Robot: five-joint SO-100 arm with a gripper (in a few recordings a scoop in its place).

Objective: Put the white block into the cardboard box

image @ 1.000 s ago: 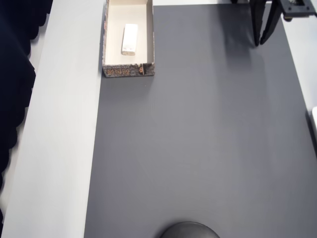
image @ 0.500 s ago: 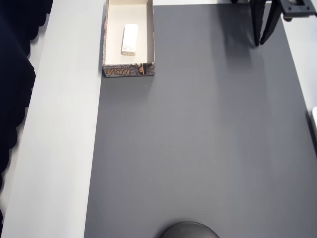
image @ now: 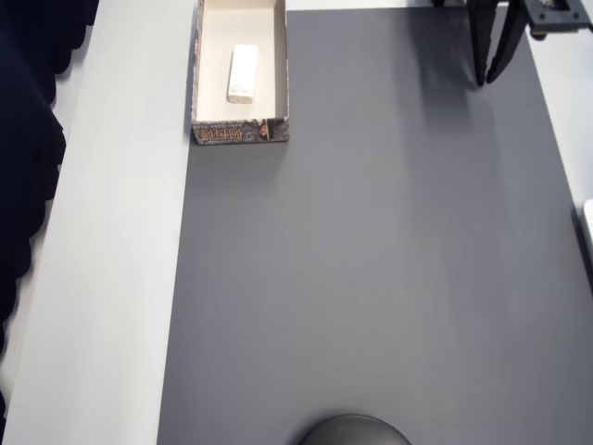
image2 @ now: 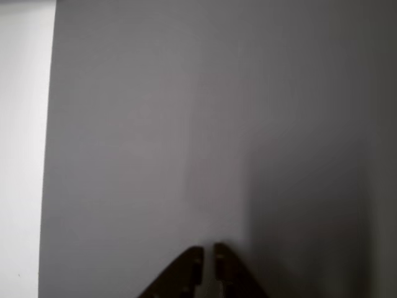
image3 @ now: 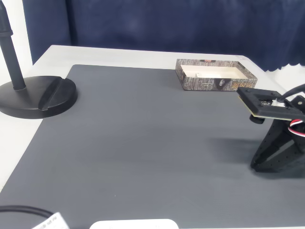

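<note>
- No change vs. the two earlier overhead shots: block, box and arm sit where they sat. We read this as the arm parked, nothing in transit.
- White block lies flat inside the cardboard box, roughly mid-floor, long axis along the box's length, apart from all walls. Task looks done, in our judgement.
- Box is at approx. 11 o'clock in overhead view, straddling the seam between grey mat and the white table; its notched short wall faces 6 o'clock.
- Gripper at 1 o'clock of overhead view, well apart from box. Wrist view shows the two tips nearly together, a thin slit between, nothing pinched; pointing down at bare mat.
- Edges: mat's right border runs just beside the gripper in overhead view; white table strip beyond it. In fixed view the gripper rests low at 4 o'clock, near mat's front-right part.
- Open room: whole mat centre is free. Black stand base at 9 o'clock in fixed view, far from arm.
- Flat white thing at 6 o'clock edge of fixed view, also far off.
</note>
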